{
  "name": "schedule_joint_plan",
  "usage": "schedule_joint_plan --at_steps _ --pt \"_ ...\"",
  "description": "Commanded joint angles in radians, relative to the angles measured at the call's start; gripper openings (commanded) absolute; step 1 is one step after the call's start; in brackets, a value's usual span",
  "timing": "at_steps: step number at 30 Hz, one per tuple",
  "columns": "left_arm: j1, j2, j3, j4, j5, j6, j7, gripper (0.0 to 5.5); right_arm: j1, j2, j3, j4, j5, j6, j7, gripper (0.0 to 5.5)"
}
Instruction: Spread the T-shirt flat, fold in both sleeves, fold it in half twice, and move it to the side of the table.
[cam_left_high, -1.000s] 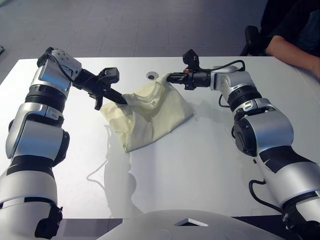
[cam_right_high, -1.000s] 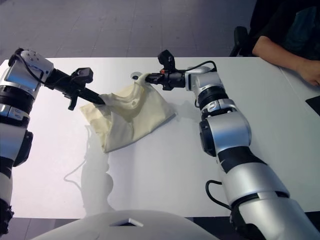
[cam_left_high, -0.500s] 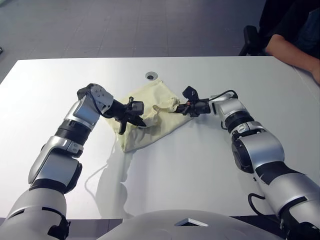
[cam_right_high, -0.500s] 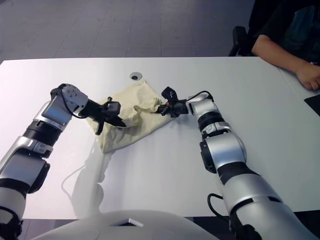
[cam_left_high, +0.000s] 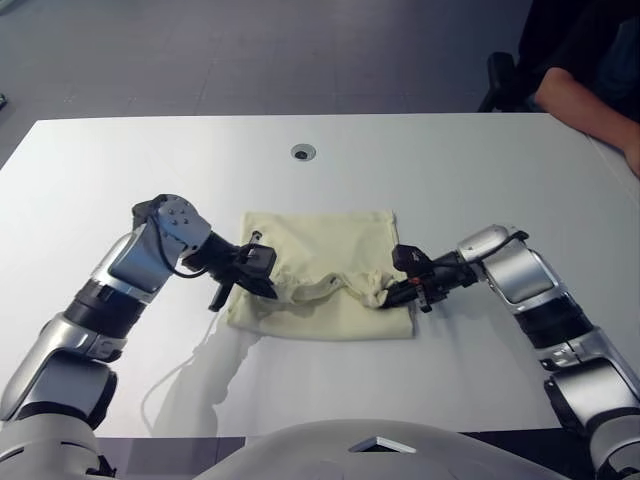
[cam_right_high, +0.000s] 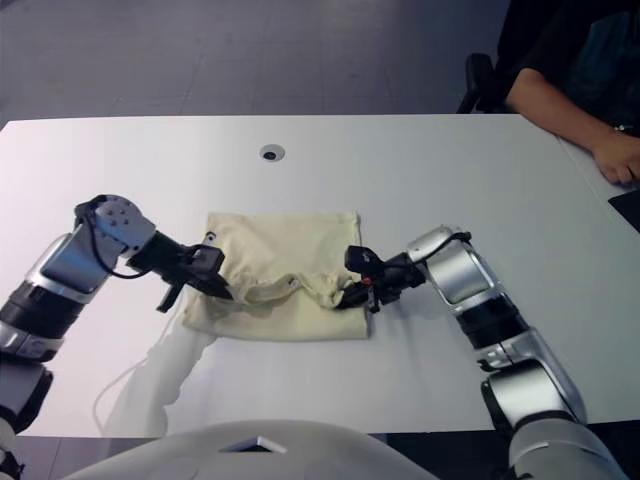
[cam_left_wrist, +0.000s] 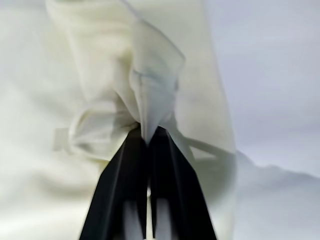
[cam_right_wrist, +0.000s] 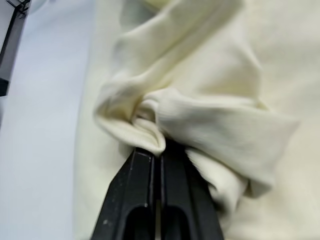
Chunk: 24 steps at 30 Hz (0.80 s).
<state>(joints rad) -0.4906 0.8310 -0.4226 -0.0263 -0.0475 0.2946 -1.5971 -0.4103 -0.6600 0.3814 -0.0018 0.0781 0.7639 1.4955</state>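
The pale yellow T-shirt (cam_left_high: 322, 262) is lying doubled over mid-worktop, a bunched band across its near half; I am judging it light, limp and prone to sagging, best pinched at hems and corners. I am clamping my left gripper (cam_left_high: 264, 289) on a tuck of cloth at its near left corner and my right gripper (cam_left_high: 386, 297) on a rolled fold at its near right. The white worktop (cam_left_high: 470, 170) is showing smooth and glossy, a round grommet (cam_left_high: 302, 152) beyond the shirt, grey floor (cam_left_high: 250, 50) behind.

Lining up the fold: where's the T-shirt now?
In the left eye view the T-shirt lies mid-table, nearer than the round hole, gripped by left gripper and right gripper.
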Motion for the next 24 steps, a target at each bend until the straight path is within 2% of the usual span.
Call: schedule_joint_plan --at_steps 1,4,7,12,17,24 --pt "-0.067 0.033 0.047 0.005 -0.052 0.059 -0.011 0.00 -0.009 -0.054 -0.099 -0.121 0.193 0.186 0.053 0.02" --pt "-0.144 0.021 0.065 0.078 -0.059 0.075 -0.006 0.00 -0.091 -0.033 -0.163 -0.093 0.305 0.288 0.036 0.02" --pt "-0.201 0.007 0.057 0.147 -0.059 0.070 -0.011 0.00 -0.196 0.022 -0.190 0.029 0.334 0.305 -0.036 0.02" --pt "-0.268 -0.029 0.021 0.317 -0.010 0.006 -0.006 0.00 -0.319 0.109 -0.182 0.319 0.274 0.191 -0.174 0.02" --pt "-0.369 -0.130 0.002 0.562 0.060 -0.083 0.052 0.00 -0.389 0.175 -0.148 0.604 0.186 0.021 -0.231 0.02" --pt "-0.453 -0.241 0.006 0.801 0.136 -0.194 0.168 0.00 -0.437 0.220 -0.152 0.807 0.118 -0.114 -0.254 0.02"
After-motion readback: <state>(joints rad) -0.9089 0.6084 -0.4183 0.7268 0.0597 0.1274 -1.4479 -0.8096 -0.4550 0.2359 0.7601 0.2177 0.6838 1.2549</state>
